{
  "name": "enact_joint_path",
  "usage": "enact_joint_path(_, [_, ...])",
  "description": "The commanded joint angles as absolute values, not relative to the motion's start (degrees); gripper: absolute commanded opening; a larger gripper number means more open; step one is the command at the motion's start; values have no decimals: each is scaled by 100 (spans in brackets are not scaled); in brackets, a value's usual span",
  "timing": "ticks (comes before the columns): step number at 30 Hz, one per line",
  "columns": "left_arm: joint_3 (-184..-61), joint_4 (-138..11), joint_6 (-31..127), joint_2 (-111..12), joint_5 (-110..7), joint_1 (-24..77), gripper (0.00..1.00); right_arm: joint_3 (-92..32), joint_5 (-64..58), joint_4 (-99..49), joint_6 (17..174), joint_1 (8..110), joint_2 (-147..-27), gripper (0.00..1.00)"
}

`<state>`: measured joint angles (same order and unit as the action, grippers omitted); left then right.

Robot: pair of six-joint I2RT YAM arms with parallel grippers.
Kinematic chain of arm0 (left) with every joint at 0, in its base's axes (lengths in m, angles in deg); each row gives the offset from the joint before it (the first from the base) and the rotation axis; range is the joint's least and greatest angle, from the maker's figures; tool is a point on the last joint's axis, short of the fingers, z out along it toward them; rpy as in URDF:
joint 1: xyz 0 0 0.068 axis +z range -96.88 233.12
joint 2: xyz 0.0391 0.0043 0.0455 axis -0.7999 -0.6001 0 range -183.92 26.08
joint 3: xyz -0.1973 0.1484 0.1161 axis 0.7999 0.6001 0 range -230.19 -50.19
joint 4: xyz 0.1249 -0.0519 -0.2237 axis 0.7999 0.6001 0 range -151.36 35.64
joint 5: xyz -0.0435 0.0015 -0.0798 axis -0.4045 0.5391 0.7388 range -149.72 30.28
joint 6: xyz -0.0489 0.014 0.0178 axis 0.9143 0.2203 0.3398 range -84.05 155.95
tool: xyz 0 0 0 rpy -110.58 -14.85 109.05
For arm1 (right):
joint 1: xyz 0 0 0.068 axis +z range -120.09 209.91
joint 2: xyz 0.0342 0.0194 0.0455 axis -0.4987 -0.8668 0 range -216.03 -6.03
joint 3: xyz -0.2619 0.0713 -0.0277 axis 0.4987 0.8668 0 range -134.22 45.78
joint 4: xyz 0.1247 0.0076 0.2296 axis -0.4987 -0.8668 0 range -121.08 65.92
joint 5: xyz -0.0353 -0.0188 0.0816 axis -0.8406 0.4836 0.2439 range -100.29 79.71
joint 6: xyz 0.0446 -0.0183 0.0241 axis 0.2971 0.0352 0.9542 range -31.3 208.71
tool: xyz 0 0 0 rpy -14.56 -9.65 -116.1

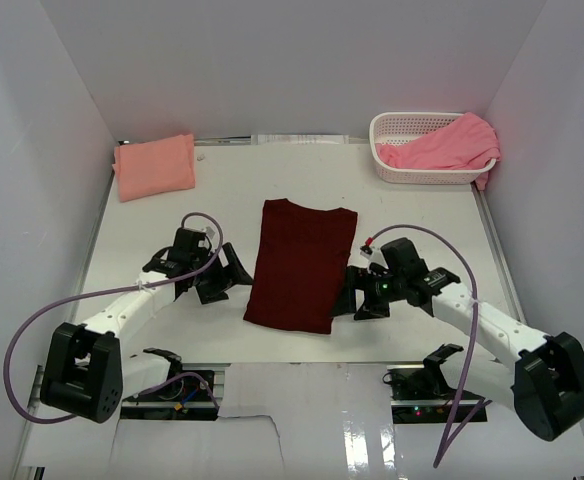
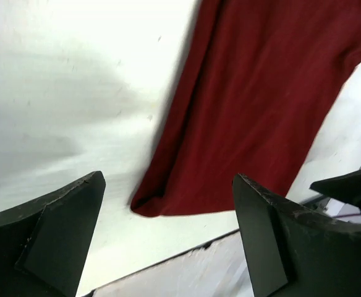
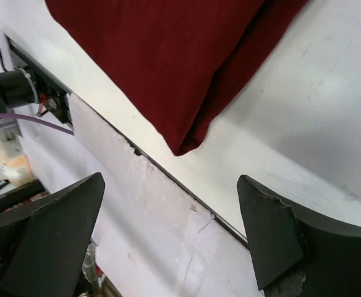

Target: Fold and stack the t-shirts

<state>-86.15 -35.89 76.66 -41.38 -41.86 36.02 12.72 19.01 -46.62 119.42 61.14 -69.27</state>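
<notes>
A dark maroon t-shirt (image 1: 300,262) lies folded into a long strip in the middle of the table. My left gripper (image 1: 234,276) sits open just off its left edge, near the lower left corner (image 2: 144,204). My right gripper (image 1: 344,297) sits open beside its right edge, by the lower right corner (image 3: 186,145). Neither gripper holds anything. A salmon-peach t-shirt (image 1: 154,166) lies folded at the back left. A brighter pink t-shirt (image 1: 447,145) is bunched in the basket.
The white lattice basket (image 1: 397,170) stands at the back right corner. White walls enclose the table on three sides. The table's front edge (image 3: 168,179) runs close under the maroon t-shirt's near end. Purple cables loop beside both arms.
</notes>
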Motion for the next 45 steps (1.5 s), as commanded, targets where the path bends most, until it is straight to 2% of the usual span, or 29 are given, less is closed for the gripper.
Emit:
enact_joint_path(1, [-8473, -3490, 7444, -3966, -3766, 3633, 95, 1641, 2126, -4316, 12718, 6120, -6518, 94])
enact_joint_path(10, [-8061, -3596, 7734, -3940, -3547, 3625, 97, 2854, 2390, -2911, 13827, 6260, -6386, 91])
enact_joint_path(20, [-7866, -3438, 8130, -3931, -3845, 3624, 98, 3373, 1458, -1425, 15232, 6691, -6307, 87])
enact_joint_path(30, [-7778, -3438, 8288, -3966, -3960, 3625, 98, 3277, 1177, -361, 15691, 7332, -7484, 85])
enact_joint_path(32, [-7769, -3446, 8306, -3931, -3951, 3625, 98, 3268, 1256, -158, 15779, 7368, -7791, 76])
enact_joint_path(34, [-7761, -3447, 8315, -3922, -3951, 3625, 98, 3233, 1221, -114, 15779, 7421, -7898, 65])
enact_joint_path(36, [-7761, -3447, 8315, -3922, -3942, 3625, 98, 3216, 1142, -323, 15770, 7447, -7845, 59])
enact_joint_path(45, [-7594, -3622, 8402, -3975, -3828, 3625, 98, 3031, 316, -1431, 15489, 7447, -6896, 58])
